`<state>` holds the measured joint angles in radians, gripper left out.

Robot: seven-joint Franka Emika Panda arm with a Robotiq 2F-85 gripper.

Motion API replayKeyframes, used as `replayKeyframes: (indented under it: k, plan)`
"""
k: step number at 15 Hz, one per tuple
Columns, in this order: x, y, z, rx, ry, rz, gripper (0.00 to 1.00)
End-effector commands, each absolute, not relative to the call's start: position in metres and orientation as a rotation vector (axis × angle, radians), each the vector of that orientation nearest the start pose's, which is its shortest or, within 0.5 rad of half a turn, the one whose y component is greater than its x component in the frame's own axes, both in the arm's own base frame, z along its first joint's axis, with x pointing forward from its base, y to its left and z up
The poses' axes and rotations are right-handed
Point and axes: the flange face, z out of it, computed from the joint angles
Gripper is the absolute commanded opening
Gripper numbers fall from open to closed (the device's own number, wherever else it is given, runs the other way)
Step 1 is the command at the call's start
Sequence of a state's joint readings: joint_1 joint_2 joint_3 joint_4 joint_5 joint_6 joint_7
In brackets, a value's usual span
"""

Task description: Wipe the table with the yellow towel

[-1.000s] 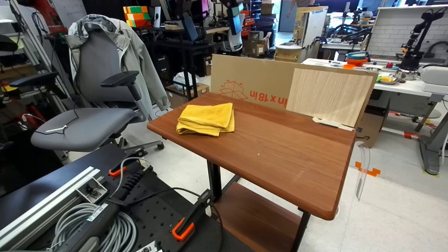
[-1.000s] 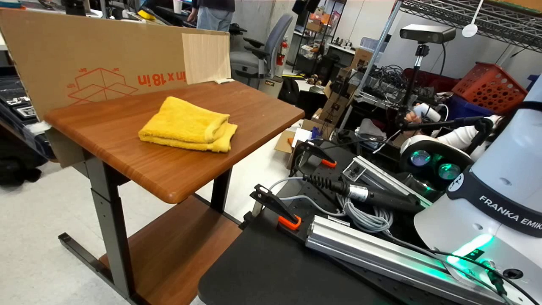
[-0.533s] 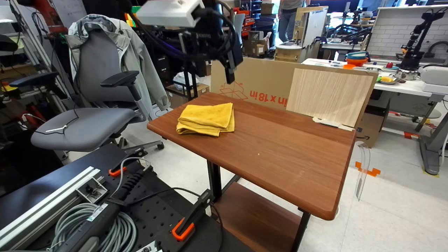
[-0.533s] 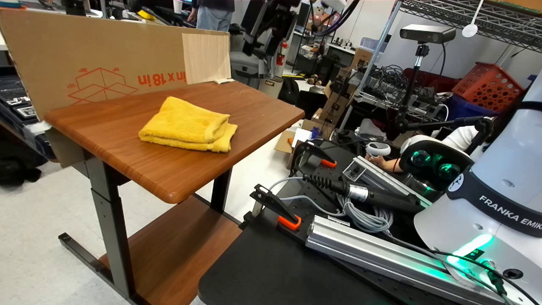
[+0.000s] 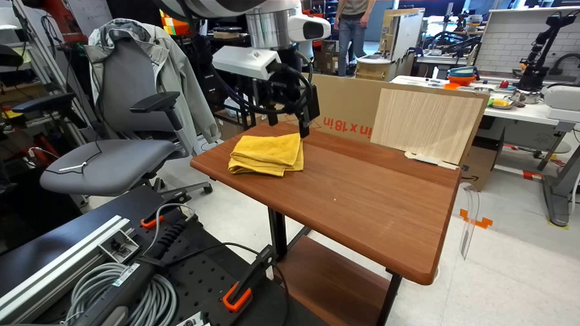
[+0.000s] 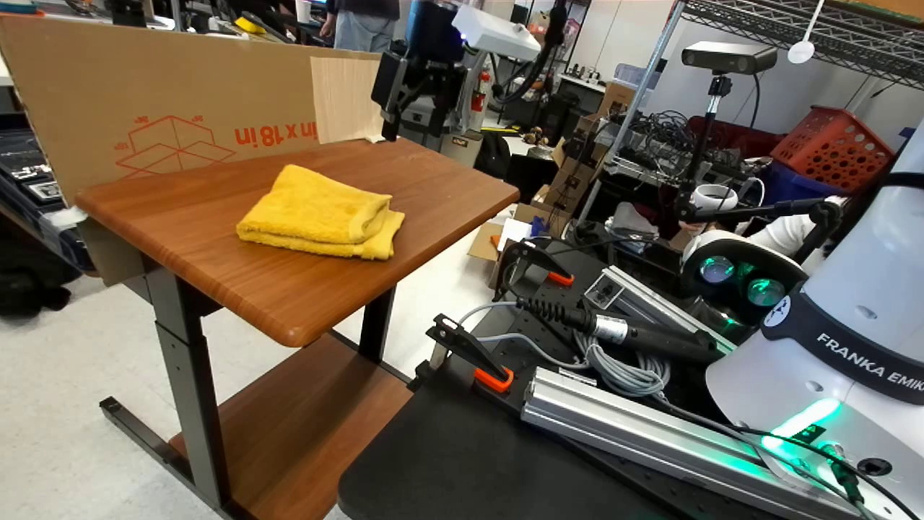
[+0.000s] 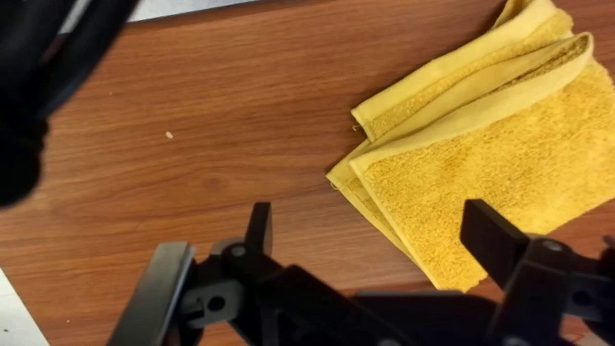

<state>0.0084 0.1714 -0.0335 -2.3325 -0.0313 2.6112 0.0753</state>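
Yellow towel (image 7: 485, 168) — one, folded and rumpled, resting on the table (image 5: 362, 194) toward one end, layered edges showing. Gripper (image 7: 367, 216) — one, fingers spread wide, nothing between them, hanging above the tabletop; in the wrist view one finger shows against towel, the other against bare wood. Also on the table: a pale speck (image 7: 169, 135), apart from the towel. Step in hand, by judgement: approach for the grasp. Recommended handling: shift until both fingers straddle the folded bulk, descend straight, let the tips meet wood only lightly, then close on every layer; a pinch of the top fold alone would likely drag it open during wiping.
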Motion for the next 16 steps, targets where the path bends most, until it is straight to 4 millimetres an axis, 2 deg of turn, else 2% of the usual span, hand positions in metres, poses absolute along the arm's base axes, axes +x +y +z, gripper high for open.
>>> replayKeyframes:
  k: [1,4,8,11,16]
  plan:
    - [0.53,-0.006,0.28,-3.161,0.093,-0.162,1.0]
    - [0.538,0.021,0.286,-3.16,0.045,-0.132,1.0]
    - [0.551,0.069,0.279,-3.144,0.004,-0.073,1.0]
    - [0.565,0.094,0.257,-3.15,0.029,-0.008,1.0]
    - [0.588,0.106,0.198,-3.165,0.131,0.064,1.0]
